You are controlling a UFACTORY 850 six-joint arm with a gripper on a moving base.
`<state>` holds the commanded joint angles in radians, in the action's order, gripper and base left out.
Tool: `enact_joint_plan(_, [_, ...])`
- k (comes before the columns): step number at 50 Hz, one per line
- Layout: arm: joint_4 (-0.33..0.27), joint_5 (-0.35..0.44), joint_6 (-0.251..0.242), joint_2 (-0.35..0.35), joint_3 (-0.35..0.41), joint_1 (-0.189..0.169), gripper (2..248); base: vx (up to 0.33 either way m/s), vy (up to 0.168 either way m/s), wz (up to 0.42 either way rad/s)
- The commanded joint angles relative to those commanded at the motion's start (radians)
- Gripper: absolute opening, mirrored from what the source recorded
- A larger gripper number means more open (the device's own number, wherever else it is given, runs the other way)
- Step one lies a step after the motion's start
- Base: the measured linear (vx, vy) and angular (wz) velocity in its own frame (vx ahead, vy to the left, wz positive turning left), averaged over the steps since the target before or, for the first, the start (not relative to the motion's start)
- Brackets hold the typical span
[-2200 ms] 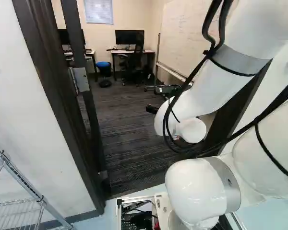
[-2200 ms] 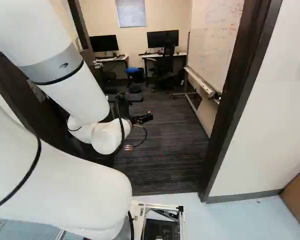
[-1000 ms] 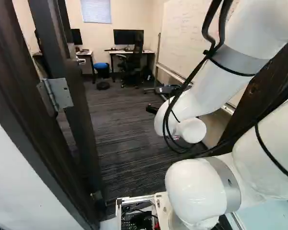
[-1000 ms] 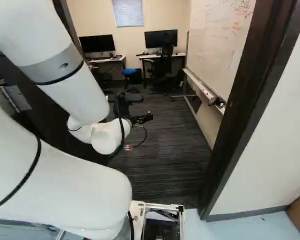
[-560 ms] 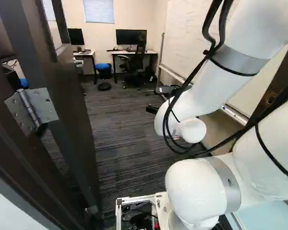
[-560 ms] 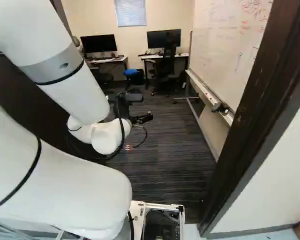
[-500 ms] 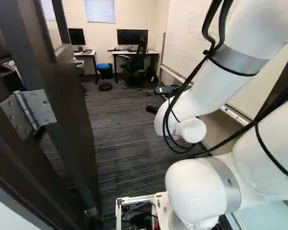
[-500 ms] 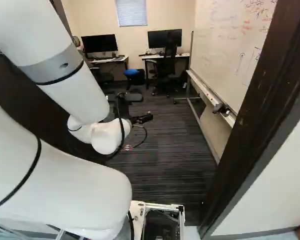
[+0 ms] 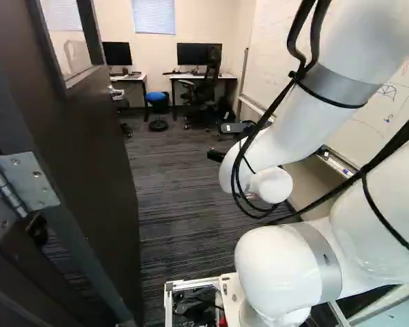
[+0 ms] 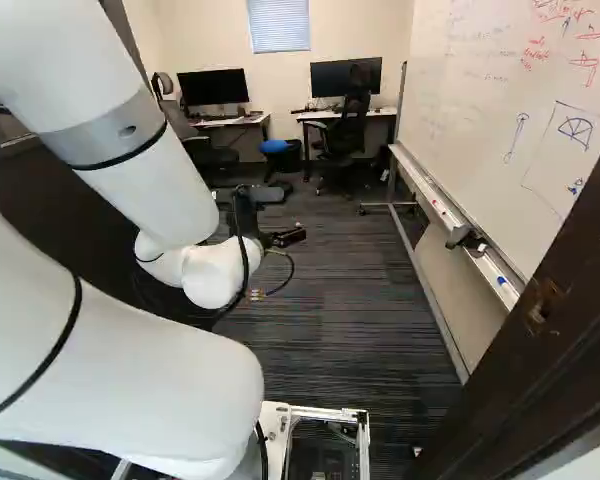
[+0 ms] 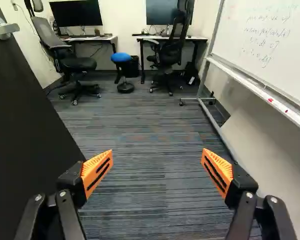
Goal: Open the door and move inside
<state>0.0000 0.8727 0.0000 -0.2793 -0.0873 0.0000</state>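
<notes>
In the right base view my gripper (image 10: 285, 237) reaches over the carpet inside the room. The wrist view shows the gripper (image 11: 157, 172) open, its orange pads wide apart with only carpet beyond them. The dark door (image 9: 88, 157) stands swung into the room along the left of the left base view, with a metal hinge (image 9: 31, 184) near and a silver handle (image 9: 116, 92) farther off. In the wrist view the door (image 11: 25, 110) is beside the gripper, not touching it. The doorway's dark post (image 10: 550, 350) rises at the right of the right base view.
A whiteboard on a wheeled stand (image 10: 458, 225) lines the side opposite the door. Farther in are two desks with monitors, office chairs (image 11: 72, 60) and a blue-topped stool (image 11: 122, 62). Striped carpet (image 9: 184, 204) runs from the base up to them.
The base has moved forward through the doorway and turned slightly left; the door, hinge and post now stand nearer, and more whiteboard shows. The arm keeps its pose.
</notes>
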Motion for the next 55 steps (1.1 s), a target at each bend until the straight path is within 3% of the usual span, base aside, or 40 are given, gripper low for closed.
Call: enact_joint_plan(55, [0.000, 0.000, 0.000, 0.000, 0.000, 0.000, 247, 0.181, 0.005, 0.001])
